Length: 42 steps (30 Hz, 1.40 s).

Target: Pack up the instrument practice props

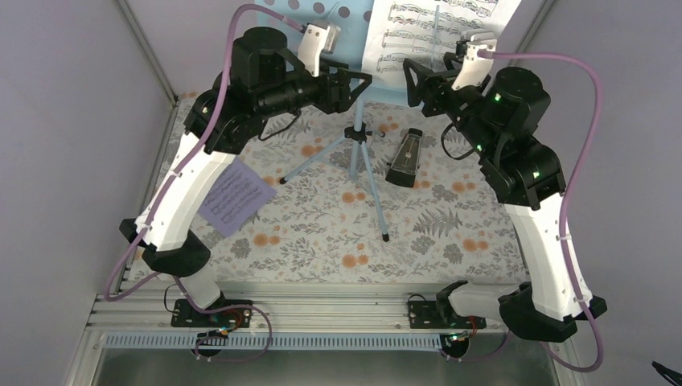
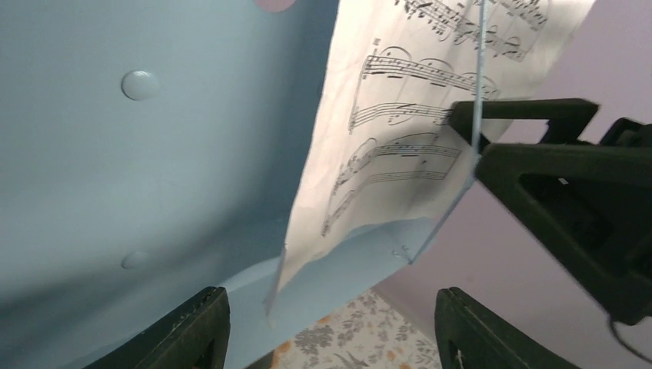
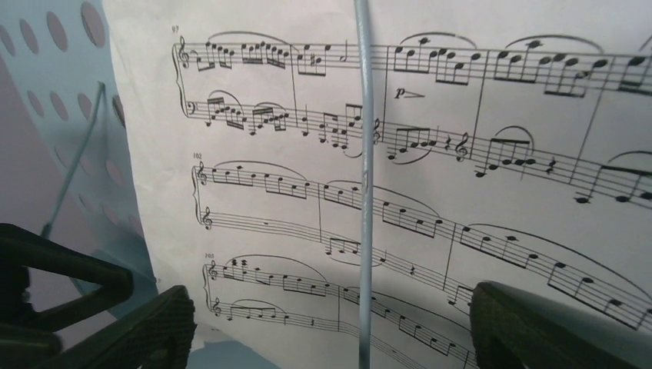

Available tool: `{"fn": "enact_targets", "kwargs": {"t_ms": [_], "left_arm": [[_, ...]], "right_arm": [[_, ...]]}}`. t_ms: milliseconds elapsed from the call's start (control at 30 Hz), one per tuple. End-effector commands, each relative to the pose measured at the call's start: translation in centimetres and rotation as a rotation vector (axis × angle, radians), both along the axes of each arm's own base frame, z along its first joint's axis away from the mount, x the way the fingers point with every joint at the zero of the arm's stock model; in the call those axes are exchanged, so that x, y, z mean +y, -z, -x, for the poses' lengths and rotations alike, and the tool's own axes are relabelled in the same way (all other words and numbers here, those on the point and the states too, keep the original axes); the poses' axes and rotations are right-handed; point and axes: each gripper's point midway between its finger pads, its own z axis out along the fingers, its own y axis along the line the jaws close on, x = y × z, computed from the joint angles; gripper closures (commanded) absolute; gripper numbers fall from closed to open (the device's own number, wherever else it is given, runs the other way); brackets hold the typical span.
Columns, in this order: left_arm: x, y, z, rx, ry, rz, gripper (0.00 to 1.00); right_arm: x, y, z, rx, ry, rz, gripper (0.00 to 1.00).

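Worktop [image 1: 322, 233]: covered with a floral cloth; carries the stand, the metronome and one loose page.
Music stand [image 1: 355, 157]: light blue, upright on thin tripod legs toward 12 o'clock of the worktop; its perforated desk is at the top edge of the overhead view.
White sheet [image 1: 438, 32]: printed music resting on the right half of the stand's desk, its lower left corner resting on the ledge in the left wrist view.
Retaining wire [image 3: 364, 192]: thin pale blue rod running vertically across the face of the white sheet.
Lavender sheet [image 1: 236, 199]: lies flat on the cloth at 8 o'clock of the tripod, well apart from it, partly under the left arm.
Metronome [image 1: 405, 161]: small black pyramid standing on the cloth at 4 o'clock of the stand's pole, near it.
Left tool [image 2: 332, 307]: raised at 9 o'clock of the desk and facing it; jaws spread wide, holding nothing.
Right tool [image 3: 330, 296]: raised at 3 o'clock of the desk, facing the white sheet; jaws spread, with the wire lined up between them in its own view; contact with the page cannot be told.
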Motion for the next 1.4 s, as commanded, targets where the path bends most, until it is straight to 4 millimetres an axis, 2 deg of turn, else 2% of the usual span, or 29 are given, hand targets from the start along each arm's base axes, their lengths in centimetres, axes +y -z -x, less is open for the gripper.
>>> {"fn": "enact_targets", "kwargs": {"t_ms": [0, 133, 367, 467, 500, 533, 567, 600, 667, 800, 967, 1100, 1167, 1300, 1333, 1367], "left_arm": [[-0.4, 0.0, -1.5, -0.027, -0.048, -0.003, 0.35], [-2.1, 0.0, -1.8, -0.027, 0.012, 0.030, 0.43], [-4.1, -0.8, -1.9, -0.043, 0.090, 0.087, 0.53], [-4.7, -0.8, -2.0, -0.044, 0.108, 0.103, 0.65], [-4.7, -0.8, -2.2, -0.042, 0.104, 0.105, 0.71], [-4.7, -0.7, -2.4, -0.038, 0.090, 0.106, 0.77], [-4.5, -0.5, -2.8, -0.027, 0.065, 0.104, 0.84], [-4.2, -0.3, -3.1, -0.019, 0.041, 0.103, 0.89], [-3.9, -0.1, -3.5, -0.011, 0.010, 0.104, 0.97], [-3.8, 0.1, -3.5, 0.001, 0.006, 0.115, 0.98], [-3.4, -0.3, -3.2, -0.001, 0.000, 0.121, 0.98], [-2.3, 0.0, -2.4, -0.010, -0.015, 0.111, 0.98], [-1.7, 1.2, -2.2, 0.001, -0.030, 0.094, 0.98], [0.1, 1.4, -1.3, -0.011, -0.064, 0.102, 0.98], [0.5, 1.4, -1.1, -0.013, -0.068, 0.103, 0.98], [0.8, 1.3, -0.9, -0.015, -0.069, 0.106, 0.98]], "right_arm": [[0.2, -1.2, 0.4, -0.037, -0.060, -0.032, 0.19], [0.2, -1.5, 0.0, -0.044, -0.076, -0.048, 0.25], [0.4, -2.2, -0.3, -0.071, -0.107, -0.071, 0.43], [0.8, -2.3, -0.5, -0.081, -0.130, -0.067, 0.52], [1.0, -2.4, -0.5, -0.087, -0.137, -0.064, 0.58], [1.1, -2.3, -0.6, -0.094, -0.143, -0.056, 0.70], [1.2, -2.3, -0.5, -0.107, -0.151, -0.046, 0.91], [1.4, -2.2, -0.4, -0.127, -0.162, -0.032, 0.96], [1.7, -1.8, -0.1, -0.182, -0.180, -0.006, 0.97], [1.5, -1.1, 0.8, -0.271, -0.188, 0.020, 0.97], [1.2, -0.8, 0.5, -0.286, -0.161, 0.037, 0.97], [1.0, -0.9, 0.6, -0.301, -0.149, 0.033, 0.97], [0.9, -1.0, 0.6, -0.308, -0.143, 0.031, 0.97], [0.7, -0.9, 0.4, -0.303, -0.132, 0.024, 0.97], [0.7, -1.0, 0.6, -0.303, -0.135, 0.019, 0.93], [0.7, -1.2, 0.9, -0.305, -0.143, 0.012, 0.82]]}}
